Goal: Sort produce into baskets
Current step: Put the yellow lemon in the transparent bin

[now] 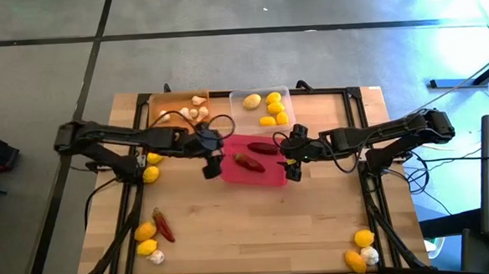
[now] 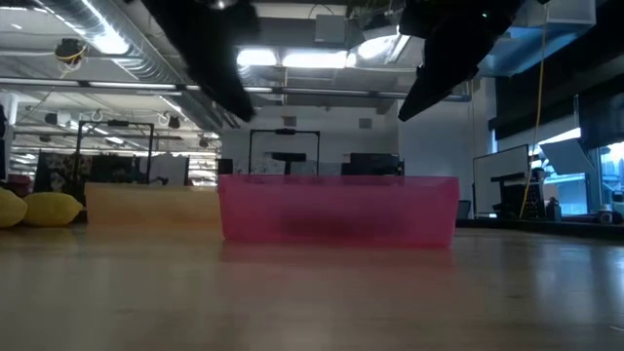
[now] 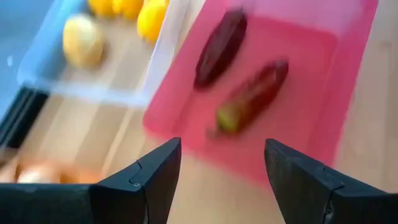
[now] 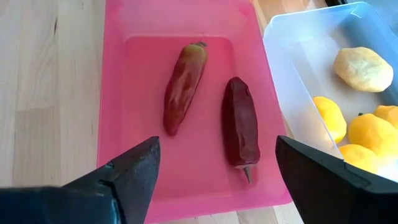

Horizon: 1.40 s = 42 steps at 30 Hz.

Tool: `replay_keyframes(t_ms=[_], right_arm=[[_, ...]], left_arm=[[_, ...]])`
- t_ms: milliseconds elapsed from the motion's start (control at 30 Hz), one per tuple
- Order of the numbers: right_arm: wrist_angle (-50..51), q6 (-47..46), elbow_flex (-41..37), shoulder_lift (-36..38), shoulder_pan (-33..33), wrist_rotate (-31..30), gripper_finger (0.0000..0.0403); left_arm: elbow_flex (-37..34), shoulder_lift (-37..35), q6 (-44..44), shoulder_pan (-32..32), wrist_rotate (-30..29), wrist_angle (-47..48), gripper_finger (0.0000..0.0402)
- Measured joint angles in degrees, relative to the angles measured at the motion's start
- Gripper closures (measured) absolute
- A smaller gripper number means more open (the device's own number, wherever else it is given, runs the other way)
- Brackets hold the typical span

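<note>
Low view hides most of what we need: the pink-red translucent plastic tray [image 2: 338, 209] shows only its frosted near wall, with a dim dark smear inside, and both arms are cut off at the top as black shapes. Two yellow ovals [image 2: 39, 208] sit partly cut off at the left edge.

From above, the pink-red tray lies mid-counter on the pale wooden counter [image 1: 258, 229], holding two long dark red chili peppers [image 1: 247, 162], smooth and tapered; one shows a greenish stem end in the left wrist view, which is blurred. Behind it, the translucent orange tray [image 1: 161, 104] holds white garlic-like bulbs [image 1: 194, 112], and the clear whitish tray [image 1: 241, 96] holds yellow lemon-like ovals [image 1: 273, 109], one paler and matt.

Left pincer [image 1: 211, 163] hangs at the pink tray's left edge, fingers partly spread, nothing between them. Right pincer [image 1: 291, 164] hangs at its right edge, spread wider, empty.

Loose produce near the counter's near corners: lemons, a bulb and a chili [image 1: 163, 226] near left; lemons and a bulb [image 1: 369, 255] near right.

No writing legible anywhere.
</note>
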<state>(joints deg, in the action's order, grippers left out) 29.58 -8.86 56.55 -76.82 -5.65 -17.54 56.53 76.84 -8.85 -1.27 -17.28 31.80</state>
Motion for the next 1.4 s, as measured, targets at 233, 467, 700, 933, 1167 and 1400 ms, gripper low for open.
replay_keyframes(t_ms=[233,467,700,933,1167,1400], right_arm=[[-0.2,-0.1,0.0,0.0,0.0,0.0,0.0093],[-0.7,-0.1,0.0,0.0,0.0,0.0,0.0093],[-1.5,0.0,0.0,0.0,0.0,0.0,0.0093],[-1.7,0.1,0.0,0.0,0.0,0.0,0.0093],[-2.6,0.3,0.0,0.0,0.0,0.0,0.0093],[-2.9,0.6,0.0,0.0,0.0,0.0,0.0093]], left_arm=[[0.0,-6.4,-11.2,0.3,-2.7,19.0,0.0176],[-1.2,-6.5,-22.7,-1.8,-12.9,33.8,0.0176],[-6.9,-6.2,-23.1,-6.4,-12.4,33.3,0.0176],[-10.5,-6.2,-24.9,-13.8,-4.5,34.0,0.0177],[-12.2,-5.5,-22.5,-20.3,-0.6,36.3,0.0177],[-12.2,0.2,-18.6,-23.2,0.7,40.1,0.0176]])
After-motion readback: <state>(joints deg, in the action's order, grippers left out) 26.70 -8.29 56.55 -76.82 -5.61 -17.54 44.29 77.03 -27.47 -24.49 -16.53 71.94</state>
